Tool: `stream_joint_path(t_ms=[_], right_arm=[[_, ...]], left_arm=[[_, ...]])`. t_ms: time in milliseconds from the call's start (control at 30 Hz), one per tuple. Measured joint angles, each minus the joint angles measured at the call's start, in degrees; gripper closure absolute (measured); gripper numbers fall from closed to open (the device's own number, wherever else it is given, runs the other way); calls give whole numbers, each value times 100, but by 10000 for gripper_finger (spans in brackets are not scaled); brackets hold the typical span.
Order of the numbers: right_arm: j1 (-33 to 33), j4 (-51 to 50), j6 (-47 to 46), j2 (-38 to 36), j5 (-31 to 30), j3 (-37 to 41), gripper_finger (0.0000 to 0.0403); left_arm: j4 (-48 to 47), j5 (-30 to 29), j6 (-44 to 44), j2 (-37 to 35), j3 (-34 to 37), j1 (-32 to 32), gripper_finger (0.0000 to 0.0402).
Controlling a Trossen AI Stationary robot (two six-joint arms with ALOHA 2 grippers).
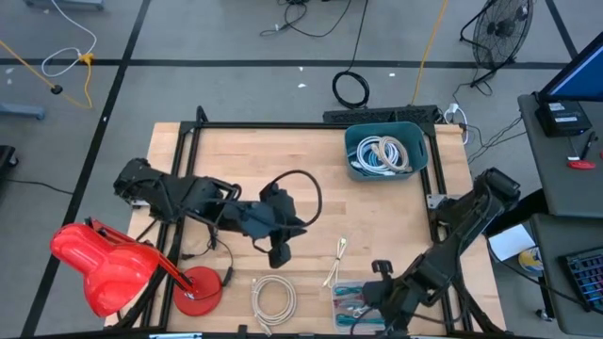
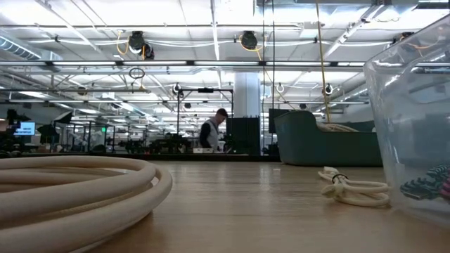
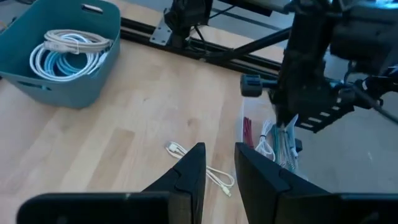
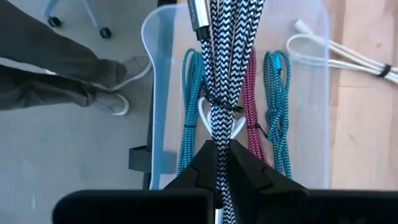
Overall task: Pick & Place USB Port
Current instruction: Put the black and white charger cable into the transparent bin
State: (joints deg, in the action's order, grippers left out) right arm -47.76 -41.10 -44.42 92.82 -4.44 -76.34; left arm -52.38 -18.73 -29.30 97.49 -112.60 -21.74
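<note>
A bundle of black-and-white braided USB cable [image 4: 219,68], with a silver plug [image 4: 196,15] at its far end, is in my right gripper [image 4: 217,147]. That gripper is shut on it over a clear plastic box [image 4: 155,43] near the table's near edge [image 1: 350,303]. Teal cables [image 4: 277,99] and a red cable [image 4: 250,93] lie in the box. My left gripper [image 3: 219,155] hovers open above the table's middle [image 1: 280,247], holding nothing. A small white cable [image 1: 336,261] lies flat on the wood between the two grippers. My right gripper pinches the black-and-white cable bundle between its two fingers at the looped end [image 4: 217,134], just short of the tie [image 4: 219,107]. The fingers come from above, in line with the bundle. I cannot tell whether the bundle is lifted clear of the box.
A teal bin [image 1: 386,151] with white and blue cables stands at the far right. A white coiled cable [image 1: 273,298] lies at the near edge and fills the low view's left [image 2: 70,190]. A red object [image 1: 104,264] sits at the near left. Black rails [image 1: 283,125] frame the table.
</note>
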Motion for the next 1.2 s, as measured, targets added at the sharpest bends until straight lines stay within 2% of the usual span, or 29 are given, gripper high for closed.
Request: stream_joint_path(t_ms=[233,567,833,1200], right_arm=[[-36,208,33,543,292,5,395],[-73,509,38,645,283,21,395],[-73,795,-193,647,312,565,395],[-69,1047,-307,634,464,1160,393]], left_arm=[[-6,-133,-276,0,0,-304,314],[-63,-493,-438,0,2,-600,314],[-68,-727,-533,0,2,-727,314],[-102,-729,-576,0,2,-727,314]])
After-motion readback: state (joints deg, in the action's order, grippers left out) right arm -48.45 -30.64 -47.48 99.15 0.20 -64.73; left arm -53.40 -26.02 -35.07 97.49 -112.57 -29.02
